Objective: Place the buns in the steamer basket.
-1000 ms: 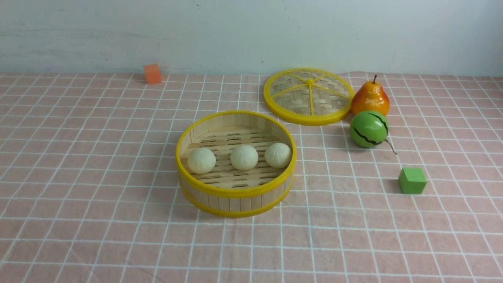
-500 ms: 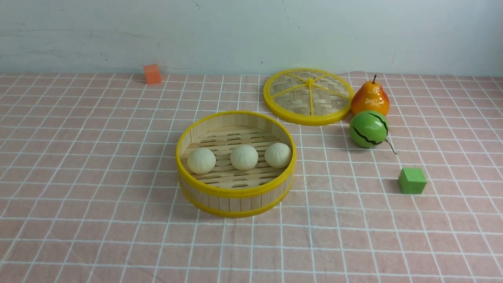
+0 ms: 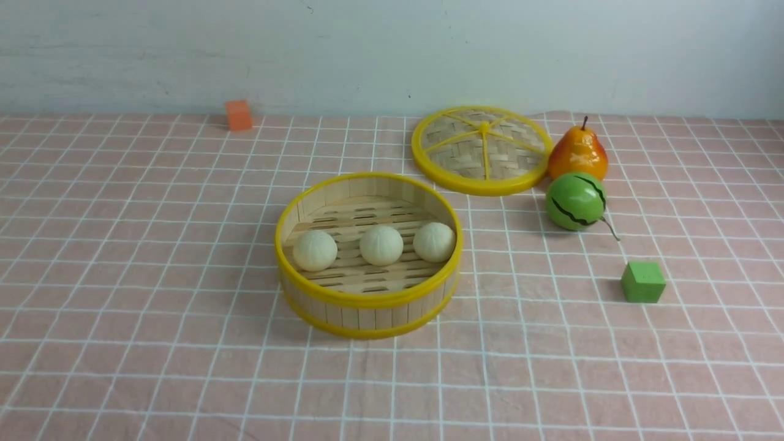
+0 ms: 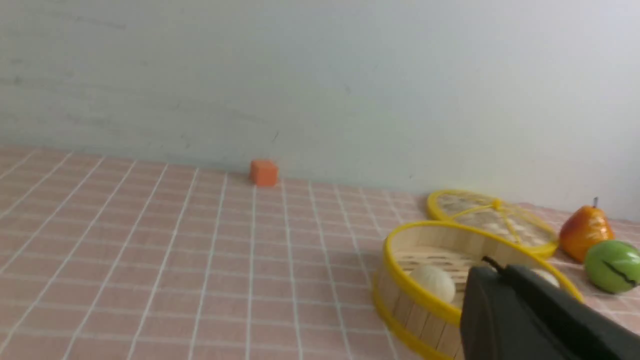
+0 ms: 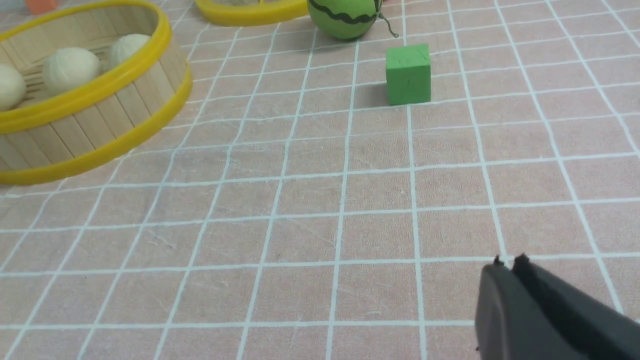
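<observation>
Pink checked cloth (image 3: pixel 153 257) covers the table, a pale wall behind it. Neither arm shows from the front. Left gripper (image 4: pixel 492 267) hangs high at the near left, tips pointing across toward the basket (image 3: pixel 367 300), jaws pressed together and holding nothing. Right gripper (image 5: pixel 507 262) sits low over bare cloth at the near right, jaws together too, nothing between them, aimed toward the green cube (image 3: pixel 642 282).

All three buns (image 3: pixel 381 245) lie in a row on the basket's slatted floor, apart from one another, the right one close to the wall. Behind the basket and to its right lies the lid (image 3: pixel 481 150), flat on the cloth. Pear (image 3: pixel 577 153) stands just beside the lid's right edge, melon (image 3: pixel 575 201) right in front of the pear. Orange cube (image 3: pixel 238 115) sits far back by the wall.

From the left wrist, the gripper's dark body covers the middle bun and much of the basket's near wall; that view is soft. From the right wrist, lid and melon are cut off at the frame edge, and the pear cannot be made out.
</observation>
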You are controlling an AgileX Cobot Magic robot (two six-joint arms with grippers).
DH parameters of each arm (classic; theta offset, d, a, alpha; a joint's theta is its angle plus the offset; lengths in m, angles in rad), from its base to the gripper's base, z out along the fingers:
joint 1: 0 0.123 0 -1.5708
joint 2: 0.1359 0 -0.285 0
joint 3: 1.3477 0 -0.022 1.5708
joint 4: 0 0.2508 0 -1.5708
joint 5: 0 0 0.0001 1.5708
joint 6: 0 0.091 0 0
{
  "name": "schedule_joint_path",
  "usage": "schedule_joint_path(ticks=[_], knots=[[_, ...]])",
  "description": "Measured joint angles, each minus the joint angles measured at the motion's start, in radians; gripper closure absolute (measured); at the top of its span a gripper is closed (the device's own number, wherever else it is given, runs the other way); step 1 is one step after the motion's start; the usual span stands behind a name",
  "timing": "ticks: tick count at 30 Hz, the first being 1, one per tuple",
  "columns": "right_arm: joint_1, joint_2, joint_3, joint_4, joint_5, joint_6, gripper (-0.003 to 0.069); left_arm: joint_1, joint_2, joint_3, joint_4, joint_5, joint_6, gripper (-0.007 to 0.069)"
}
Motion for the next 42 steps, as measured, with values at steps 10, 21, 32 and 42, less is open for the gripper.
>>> schedule_joint_path(ticks=[10,21,32,42], knots=[[0.000,0.000,0.000,0.000,0.001,0.000,0.0634,0.050,0.000,0.171,-0.314,0.096,0.298,0.0638],[0.000,0.000,-0.001,0.000,0.001,0.000,0.0622,0.050,0.000,0.176,-0.317,0.181,0.384,0.0638],[0.000,0.000,-0.001,-0.001,0.001,0.000,0.0606,0.050,0.000,0.176,-0.318,0.164,0.384,0.0638],[0.000,0.000,-0.001,-0.001,0.001,0.000,0.0592,0.050,0.000,0.176,-0.318,0.164,0.384,0.0638]])
